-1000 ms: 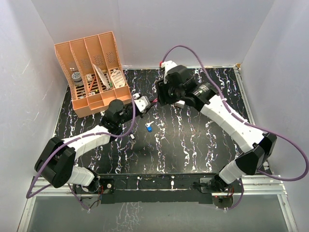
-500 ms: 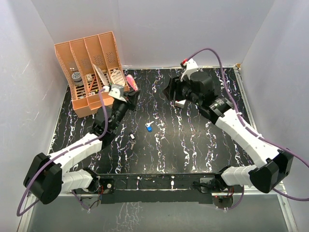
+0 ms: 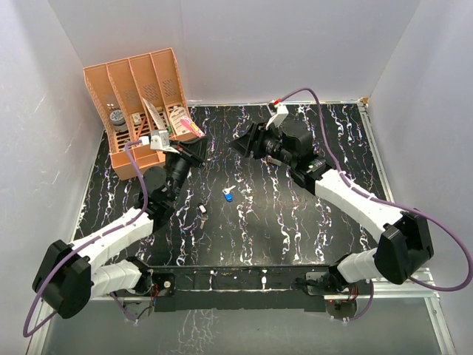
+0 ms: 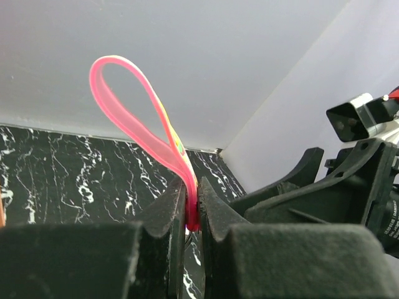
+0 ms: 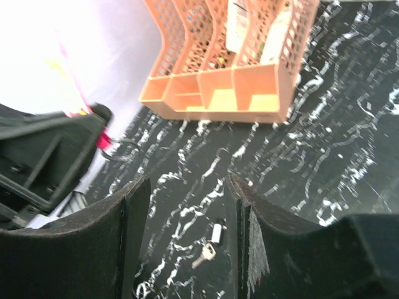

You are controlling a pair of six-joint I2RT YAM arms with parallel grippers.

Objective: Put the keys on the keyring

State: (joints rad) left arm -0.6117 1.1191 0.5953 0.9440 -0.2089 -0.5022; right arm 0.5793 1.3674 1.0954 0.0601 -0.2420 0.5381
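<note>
Left wrist view: my left gripper clamps the pink-red strap keyring near the peach slotted organiser, my right gripper gaping empty.

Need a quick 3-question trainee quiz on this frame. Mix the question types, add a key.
1. Fill in: the pink strap of the keyring is clamped in the ____ gripper.
2. True or false: the blue key and the dark key both lie on the table, in neither gripper.
3. The right gripper is: A open and empty; B shut on the blue key; C shut on the strap.

Key: 1 left gripper; 2 true; 3 A.
</note>
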